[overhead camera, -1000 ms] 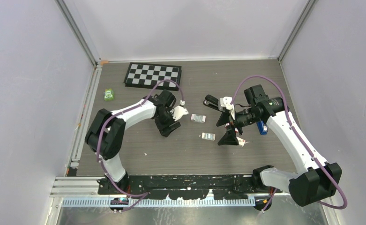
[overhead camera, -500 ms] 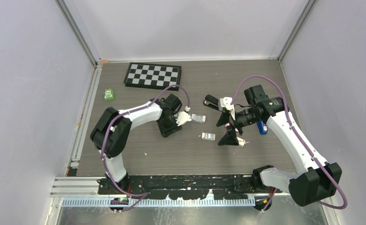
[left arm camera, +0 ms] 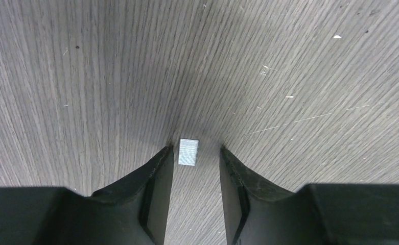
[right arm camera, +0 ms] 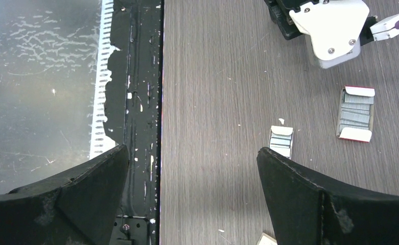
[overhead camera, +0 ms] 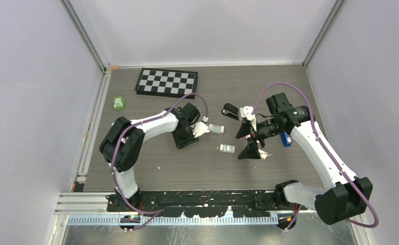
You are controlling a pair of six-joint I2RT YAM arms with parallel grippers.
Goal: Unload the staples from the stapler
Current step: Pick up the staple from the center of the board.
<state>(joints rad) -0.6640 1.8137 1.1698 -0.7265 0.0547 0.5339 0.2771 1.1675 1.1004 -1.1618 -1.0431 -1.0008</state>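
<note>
My top camera hangs high behind me, looking down over the whole table (overhead camera: 268,87). My left wrist camera faces straight down, very near the wood. My right wrist camera sits higher, facing left; it shares the larger staple box (right arm camera: 355,113) with the top view.

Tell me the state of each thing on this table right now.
Left gripper: open, fingers either side of the staple strip, not touching.
Right gripper: wide open, empty.
Staple strip: lying flat on the table.
Bigger staple box: open, staples inside.
Smaller staple box: open, staples inside.
Checkerboard: lying flat.
</note>
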